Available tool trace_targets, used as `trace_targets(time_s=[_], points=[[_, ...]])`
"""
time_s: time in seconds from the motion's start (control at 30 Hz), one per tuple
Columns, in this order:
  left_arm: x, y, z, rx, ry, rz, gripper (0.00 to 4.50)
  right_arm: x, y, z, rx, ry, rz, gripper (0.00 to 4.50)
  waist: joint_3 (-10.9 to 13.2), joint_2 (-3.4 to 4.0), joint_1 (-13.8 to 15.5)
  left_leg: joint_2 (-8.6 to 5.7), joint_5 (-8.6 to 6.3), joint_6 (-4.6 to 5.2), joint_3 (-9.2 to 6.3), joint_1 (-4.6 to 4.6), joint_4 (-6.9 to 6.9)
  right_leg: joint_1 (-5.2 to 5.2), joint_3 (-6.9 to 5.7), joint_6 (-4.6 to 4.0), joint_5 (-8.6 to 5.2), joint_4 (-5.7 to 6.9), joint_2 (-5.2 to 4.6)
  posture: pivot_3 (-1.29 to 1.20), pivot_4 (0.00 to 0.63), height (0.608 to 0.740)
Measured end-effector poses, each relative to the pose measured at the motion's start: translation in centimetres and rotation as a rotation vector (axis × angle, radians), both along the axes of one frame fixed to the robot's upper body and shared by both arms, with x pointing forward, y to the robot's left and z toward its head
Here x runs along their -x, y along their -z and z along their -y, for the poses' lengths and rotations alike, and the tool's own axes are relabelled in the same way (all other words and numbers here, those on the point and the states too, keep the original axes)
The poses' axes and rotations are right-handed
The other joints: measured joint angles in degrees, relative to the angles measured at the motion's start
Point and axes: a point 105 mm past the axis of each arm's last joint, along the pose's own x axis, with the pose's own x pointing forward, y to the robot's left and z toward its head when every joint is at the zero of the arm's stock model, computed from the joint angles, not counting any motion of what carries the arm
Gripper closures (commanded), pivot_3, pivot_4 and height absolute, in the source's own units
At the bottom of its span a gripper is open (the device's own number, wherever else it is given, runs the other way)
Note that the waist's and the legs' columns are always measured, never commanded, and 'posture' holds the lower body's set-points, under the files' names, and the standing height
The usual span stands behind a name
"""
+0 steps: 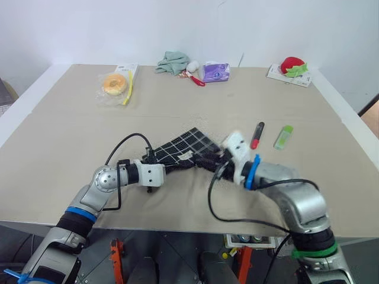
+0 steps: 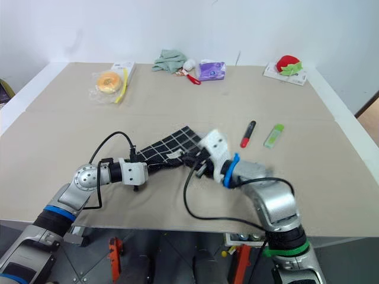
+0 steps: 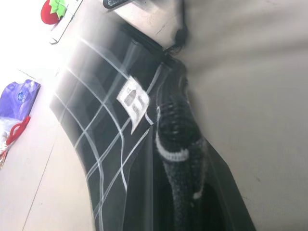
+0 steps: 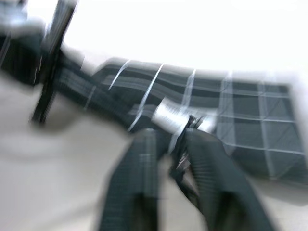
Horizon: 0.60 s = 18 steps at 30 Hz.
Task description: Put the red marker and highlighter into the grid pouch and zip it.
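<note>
a beige worktop by a white wall; left gripper jaws clenched on the grid pouch, right gripper jaws parted.

Nothing is reading clearly anywhere. The small white label on the grid pouch, lying just past the left gripper, is carrying a few dark marks, possibly print or a small pictogram, but they are staying too smeared to make out. The purple packet and the flat white card far beyond both grippers are showing markings too small to read
</note>
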Motion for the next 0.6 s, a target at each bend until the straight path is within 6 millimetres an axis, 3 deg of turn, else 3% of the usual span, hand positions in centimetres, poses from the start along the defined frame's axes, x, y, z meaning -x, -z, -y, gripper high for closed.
trace_targets(time_s=[0.03, 0.1, 0.13, 0.23, 0.37, 0.6], points=[[0.0, 0.0, -0.1, 0.005, -0.003, -0.006, 4.50, -0.8, -0.9, 0.9, -0.018, 0.052, 0.027, 1.54, 0.03, 0.01, -0.02, 0.00, 0.00, 0.00, 0.01, 0.00, 0.00, -0.01, 0.00, -0.01, 0.01, 0.00, 0.00, 0.00, 0.150, 0.740], [0.0, -0.1, 0.0, 0.030, 0.000, -0.028, 4.50, -3.5, -3.5, 4.5, -0.046, 0.276, 0.102, 0.40, 0.06, 0.01, -0.03, 0.00, 0.01, -0.01, 0.02, 0.00, 0.01, -0.02, 0.00, -0.03, 0.05, 0.00, -0.01, 0.00, 0.150, 0.740], [0.0, -0.2, -0.1, 0.042, -0.001, -0.036, 4.50, -4.3, -4.0, 5.9, -0.046, 0.360, 0.120, 0.05, 0.06, 0.01, -0.04, 0.02, 0.01, -0.01, 0.02, 0.00, 0.00, -0.03, -0.01, -0.03, 0.04, 0.00, 0.01, 0.00, 0.150, 0.740], [-0.4, -0.9, -0.1, 0.081, -0.017, -0.040, 4.50, -6.3, -2.6, 8.1, -0.060, 0.595, 0.066, 0.05, 0.06, 0.01, -0.12, 0.09, 0.01, -0.01, 0.00, -0.01, -0.10, -0.09, -0.02, -0.11, 0.01, 0.02, 0.11, 0.00, 0.150, 0.740], [-0.9, -2.0, 0.2, 0.102, -0.015, -0.015, 4.50, -7.2, 0.2, 8.2, -0.066, 0.733, -0.030, 0.05, 0.07, 0.05, -0.25, 0.09, 0.01, -0.01, 0.04, -0.03, -0.24, -0.19, 0.04, -0.43, 0.17, 0.04, 0.11, 0.00, 0.150, 0.740], [-0.9, -1.9, 0.2, 0.104, -0.020, -0.022, 4.50, -8.7, 1.4, 9.3, -0.039, 0.919, -0.037, 0.05, 0.08, 0.05, -0.25, 0.03, 0.01, -0.01, 0.03, -0.08, -0.28, -0.20, 0.05, -0.43, 0.14, 0.03, 0.05, 0.00, 0.150, 0.740]])
